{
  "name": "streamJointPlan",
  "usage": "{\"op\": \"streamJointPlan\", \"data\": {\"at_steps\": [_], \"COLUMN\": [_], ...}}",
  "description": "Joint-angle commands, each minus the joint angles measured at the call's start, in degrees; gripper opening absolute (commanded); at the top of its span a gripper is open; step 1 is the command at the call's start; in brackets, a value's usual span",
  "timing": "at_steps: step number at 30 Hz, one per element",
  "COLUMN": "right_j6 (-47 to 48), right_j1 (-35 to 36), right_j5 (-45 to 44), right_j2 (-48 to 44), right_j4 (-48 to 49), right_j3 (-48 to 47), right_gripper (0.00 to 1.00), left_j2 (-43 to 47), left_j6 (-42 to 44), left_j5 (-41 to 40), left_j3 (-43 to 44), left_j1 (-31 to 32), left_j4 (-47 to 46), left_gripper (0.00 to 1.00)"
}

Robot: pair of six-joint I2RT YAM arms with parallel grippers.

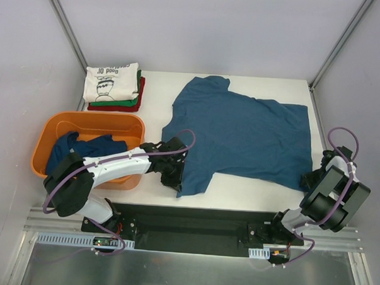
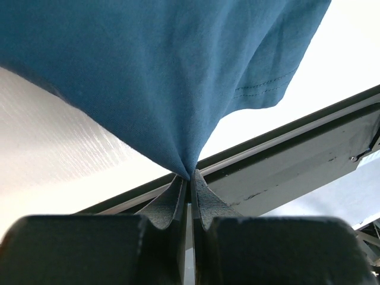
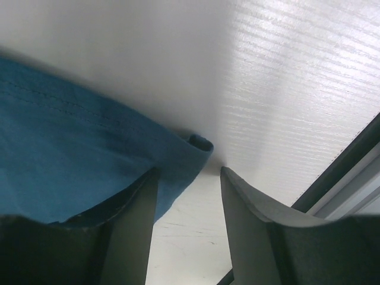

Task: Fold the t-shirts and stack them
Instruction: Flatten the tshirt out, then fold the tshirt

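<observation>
White bench (image 1: 251,190), grey walls round it. Your blue shirt (image 1: 241,135) lies spread out sideways across the middle, hem towards the right. Your left fingers (image 2: 200,193) are pressed together on its near sleeve, pinching a bit of cloth that's pulled up into a peak. Your right fingers (image 3: 243,202) are spread wide at the near hem corner, nothing gripped. Back left there's a folded stack (image 1: 113,85), cream on green on red. Another blue shirt (image 1: 82,147) sits bunched in the orange tub (image 1: 96,117) on the left

Dark blue t-shirt (image 1: 241,135) flat mid-table; folded stack (image 1: 115,87) far-left.
</observation>
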State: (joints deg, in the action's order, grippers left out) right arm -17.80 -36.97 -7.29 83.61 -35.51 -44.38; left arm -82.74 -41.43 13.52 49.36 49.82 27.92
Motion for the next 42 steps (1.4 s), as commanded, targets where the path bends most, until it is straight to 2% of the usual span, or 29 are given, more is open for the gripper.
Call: {"op": "streamJointPlan", "data": {"at_steps": [1,4,7,9,10,11,14,21,26,31,35,42], "right_j6": [-1.7,-2.1,-2.1,-2.0,-1.7,-1.5,0.1,1.5,2.4,3.4,3.8,4.2], "right_j1": [-0.6,-0.6,-0.6,-0.6,-0.6,-0.6,-0.6,-0.7,-0.6,-0.4,0.9,2.3], "right_j5": [-4.0,-4.3,-4.4,-3.8,-3.7,-3.8,-4.0,-5.3,-3.0,0.7,1.1,2.1], "right_j2": [1.2,1.8,2.8,3.0,2.8,2.4,-1.2,-14.3,-16.7,-15.1,-13.7,-11.0], "right_j4": [0.4,0.9,1.1,1.5,1.2,1.0,-1.0,-6.6,-7.5,-8.2,-10.1,-13.6], "right_j3": [-1.1,-0.7,-0.7,-0.7,-0.7,-0.6,0.5,4.7,4.5,1.2,-2.5,-9.7], "right_gripper": [0.47,0.35,0.34,0.30,0.26,0.15,0.01,0.01,0.01,0.01,0.01,0.01], "left_j2": [0.1,0.5,1.3,1.8,2.0,2.2,4.0,10.4,10.9,6.4,-0.4,-9.5], "left_j6": [1.8,2.2,2.6,2.7,2.8,2.8,2.8,2.1,3.5,8.3,11.9,14.6], "left_j5": [1.7,2.0,2.0,1.9,1.9,2.0,2.9,7.0,8.7,8.3,10.8,14.6], "left_j3": [1.7,1.5,1.3,1.0,0.9,0.8,0.1,-2.5,-1.3,7.6,17.3,28.8], "left_j1": [-0.8,-1.4,-1.7,-2.0,-2.1,-2.1,-2.3,-2.5,-5.2,-9.4,-11.2,-16.6], "left_j4": [1.3,1.3,1.4,1.3,1.3,1.3,1.3,3.8,4.5,2.8,1.7,1.7], "left_gripper": [0.00,0.00,0.00,0.00,0.00,0.00,0.00,0.00,0.00,0.00,0.00,0.00]}}
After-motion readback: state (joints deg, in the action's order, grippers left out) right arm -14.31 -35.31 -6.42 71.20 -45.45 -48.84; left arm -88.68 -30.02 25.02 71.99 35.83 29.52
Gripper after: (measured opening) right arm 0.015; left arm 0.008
